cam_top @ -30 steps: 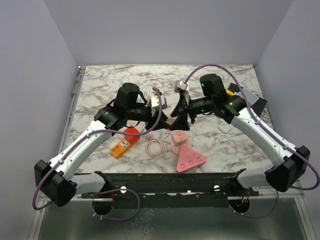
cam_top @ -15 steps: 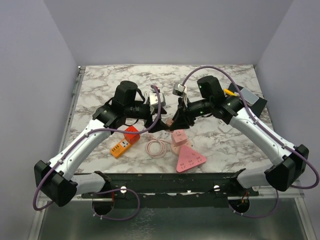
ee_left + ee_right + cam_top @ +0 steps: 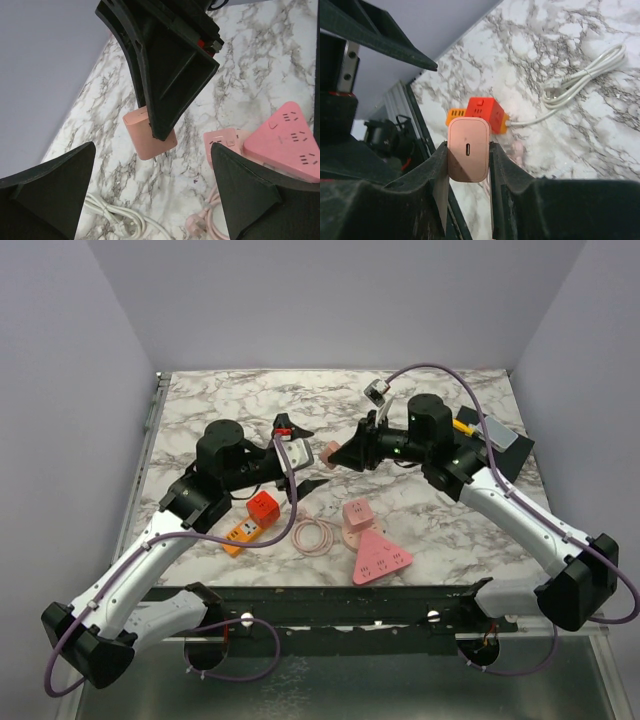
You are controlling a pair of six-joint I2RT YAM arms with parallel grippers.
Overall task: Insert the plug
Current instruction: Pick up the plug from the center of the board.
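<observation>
The marble bench (image 3: 250, 405) is carrying everything, with the pink triangular power strip (image 3: 380, 558) lying near its front edge. The left arm (image 3: 170, 530) is bending up from far left of that strip, elbow raised, forearm pointing toward the space above and beyond it. The right arm (image 3: 520, 515) is mirroring it from the strip's right, wrist turned inward.

The left end effector (image 3: 302, 456) is hovering up and to the left of the strip, its jaws gaping wide and holding nothing. The right end effector (image 3: 343, 454) is hanging in the air beyond the strip, facing the left one; its jaws are drawn narrow, clamping the pink plug (image 3: 327, 452) by its flat sides, off the bench.

An orange power strip (image 3: 240, 533) and a red cube socket (image 3: 263, 507) are lying well left of the triangular strip. A pink cube socket (image 3: 357, 513) is sitting just beyond it, and a coiled pink cable (image 3: 315, 536) is resting just to its left.
</observation>
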